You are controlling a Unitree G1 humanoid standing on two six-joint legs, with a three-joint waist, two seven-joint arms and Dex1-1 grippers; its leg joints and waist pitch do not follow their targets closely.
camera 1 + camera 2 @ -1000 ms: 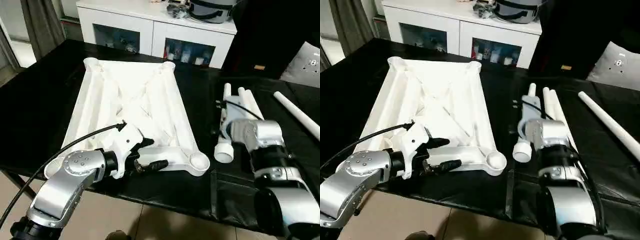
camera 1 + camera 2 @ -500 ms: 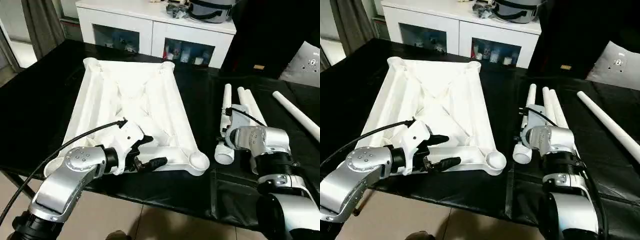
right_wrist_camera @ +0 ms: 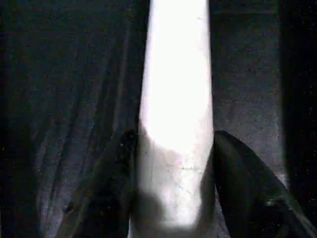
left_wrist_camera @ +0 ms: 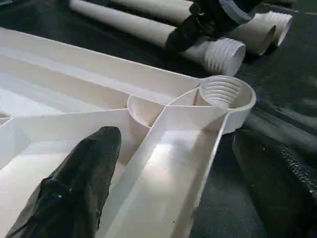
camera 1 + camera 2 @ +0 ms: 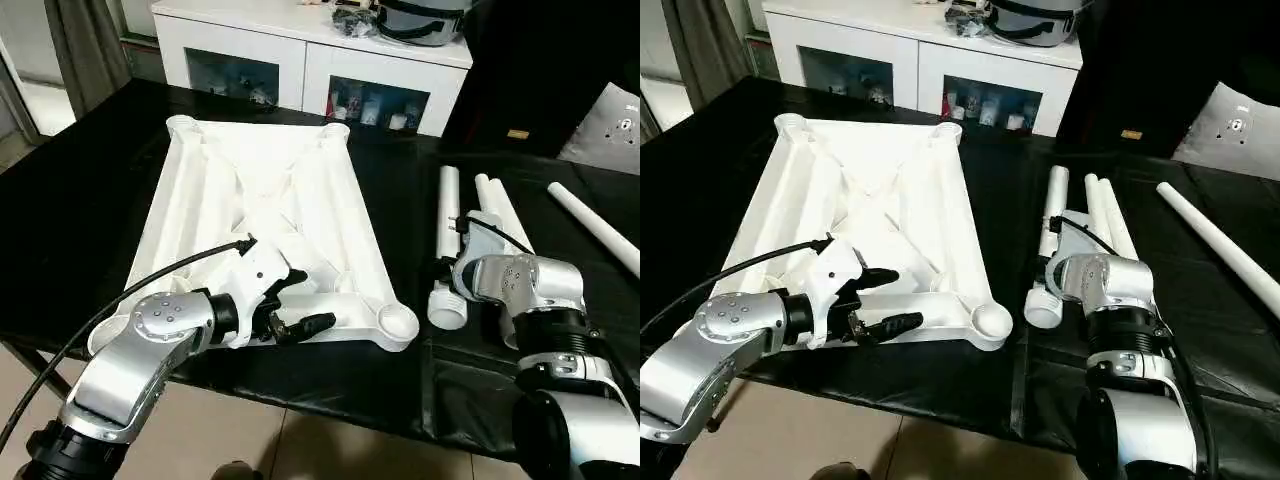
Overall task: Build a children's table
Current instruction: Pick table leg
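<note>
The white table top (image 5: 260,200) lies upside down on the black table, ribs up. My left gripper (image 5: 300,303) is open astride its near rim, one finger (image 4: 84,188) inside the ribs and the other outside. The threaded corner socket (image 4: 220,91) sits just right of it. My right gripper (image 3: 173,144) is shut on a white leg (image 5: 447,215) lying right of the top. That leg's threaded end (image 5: 447,305) points toward me, close to the socket. Two more legs (image 5: 497,205) lie beside it, and a fourth leg (image 5: 595,225) lies at the far right.
A white cabinet with glass doors (image 5: 310,60) stands behind the table, with a grey vessel (image 5: 420,20) on it. A pale grey cushion (image 5: 615,120) sits at the back right. The black table's near edge (image 5: 330,385) runs just below my grippers, above tiled floor.
The held leg's far end has swung left, away from the other two legs, and my right wrist has turned over it. My left gripper has stayed astride the rim.
</note>
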